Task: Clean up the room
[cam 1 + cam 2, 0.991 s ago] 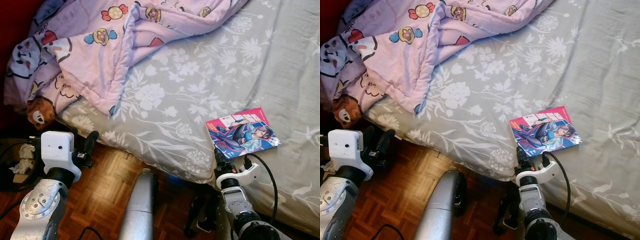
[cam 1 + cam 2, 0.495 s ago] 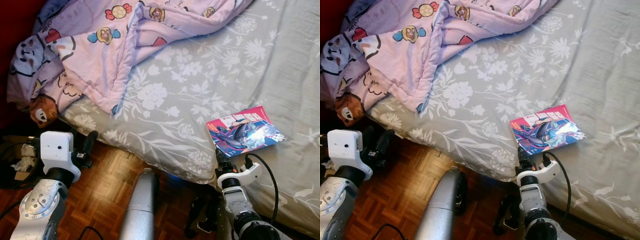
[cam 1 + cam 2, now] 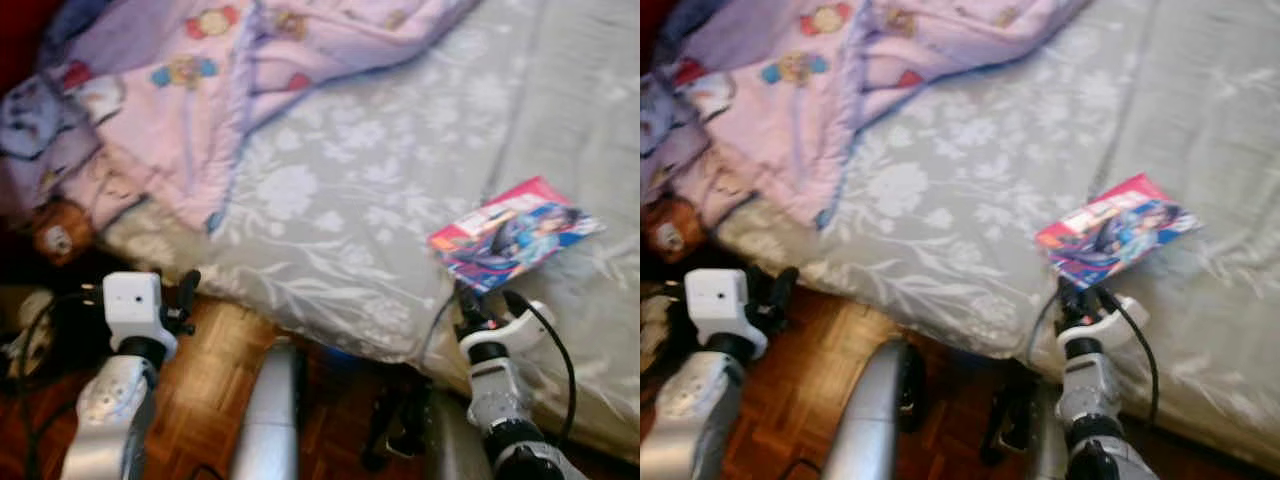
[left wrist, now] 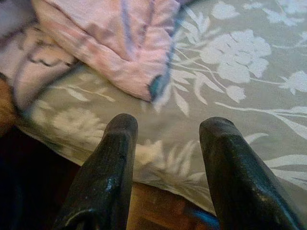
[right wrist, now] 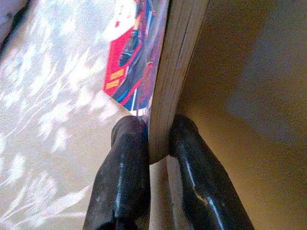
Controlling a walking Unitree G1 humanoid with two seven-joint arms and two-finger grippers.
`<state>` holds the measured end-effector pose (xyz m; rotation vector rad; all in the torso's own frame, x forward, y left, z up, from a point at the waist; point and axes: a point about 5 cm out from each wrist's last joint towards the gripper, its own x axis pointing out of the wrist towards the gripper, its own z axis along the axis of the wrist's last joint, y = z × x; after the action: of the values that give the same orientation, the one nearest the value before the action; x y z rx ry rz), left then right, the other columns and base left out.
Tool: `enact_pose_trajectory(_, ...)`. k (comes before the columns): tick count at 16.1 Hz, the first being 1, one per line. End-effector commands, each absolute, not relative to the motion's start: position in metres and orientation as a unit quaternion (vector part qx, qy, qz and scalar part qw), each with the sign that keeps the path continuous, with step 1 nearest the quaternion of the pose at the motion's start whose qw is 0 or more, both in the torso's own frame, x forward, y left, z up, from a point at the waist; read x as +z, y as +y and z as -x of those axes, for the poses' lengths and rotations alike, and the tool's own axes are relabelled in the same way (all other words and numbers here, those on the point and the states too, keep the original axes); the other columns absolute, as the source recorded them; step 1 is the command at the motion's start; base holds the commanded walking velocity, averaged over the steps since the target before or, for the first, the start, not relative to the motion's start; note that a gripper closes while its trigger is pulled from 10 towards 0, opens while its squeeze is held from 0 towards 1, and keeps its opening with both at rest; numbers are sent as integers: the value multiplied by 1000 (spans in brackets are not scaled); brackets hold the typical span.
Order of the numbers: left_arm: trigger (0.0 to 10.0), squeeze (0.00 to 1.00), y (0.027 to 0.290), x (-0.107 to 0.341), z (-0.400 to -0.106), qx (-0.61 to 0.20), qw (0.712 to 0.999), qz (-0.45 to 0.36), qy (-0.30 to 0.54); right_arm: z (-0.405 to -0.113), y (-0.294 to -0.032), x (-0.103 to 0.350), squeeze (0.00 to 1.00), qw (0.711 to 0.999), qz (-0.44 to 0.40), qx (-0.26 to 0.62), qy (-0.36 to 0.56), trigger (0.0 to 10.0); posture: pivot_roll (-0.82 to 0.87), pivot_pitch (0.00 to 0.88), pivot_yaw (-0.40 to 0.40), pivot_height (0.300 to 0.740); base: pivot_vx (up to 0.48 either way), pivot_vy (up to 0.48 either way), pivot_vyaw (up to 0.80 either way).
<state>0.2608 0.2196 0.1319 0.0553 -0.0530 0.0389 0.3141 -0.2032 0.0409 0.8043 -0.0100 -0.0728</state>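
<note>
Since a second ago your right gripper (image 5: 158, 139) has lifted the glossy pink-and-blue comic book (image 3: 512, 232) off the grey floral bedsheet (image 3: 350, 200), fingers clamped on its edge. Left gripper (image 4: 168, 158) hangs spread and empty beside that sheet's near edge.

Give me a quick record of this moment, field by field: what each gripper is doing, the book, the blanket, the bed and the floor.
right gripper: shut on the corner of the book, at the bed's near edge
book: colourful cover up, tilted, one corner pinched
left gripper: open, holding nothing, by the bed's edge
blanket: pink, cartoon print, bunched at the far left of the bed
bed: grey sheet with white flowers
floor: wood parquet
image: blurred
</note>
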Motion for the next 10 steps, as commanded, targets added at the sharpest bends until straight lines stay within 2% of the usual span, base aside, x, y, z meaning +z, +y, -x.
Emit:
enact_pose_trajectory(1,10000,0,225,114,-254,37,999,-29,2,-301,-212,30,0,928,-366,-64,5,10000,265,398,8,645,0,0,0)
enact_pose_trajectory(4,10000,0,226,90,-256,48,998,-26,23,-296,-221,31,0,955,-281,-89,9,10000,224,312,-21,645,0,0,0)
enact_pose_trajectory(6,10000,0,230,77,-259,63,997,-18,31,-293,-216,33,0,976,-205,-65,15,10000,203,256,-39,645,0,0,0)
enact_pose_trajectory(10,10000,0,231,65,-272,77,996,-8,34,-296,-212,38,0,987,-155,-48,13,10000,158,178,-54,645,0,0,0)
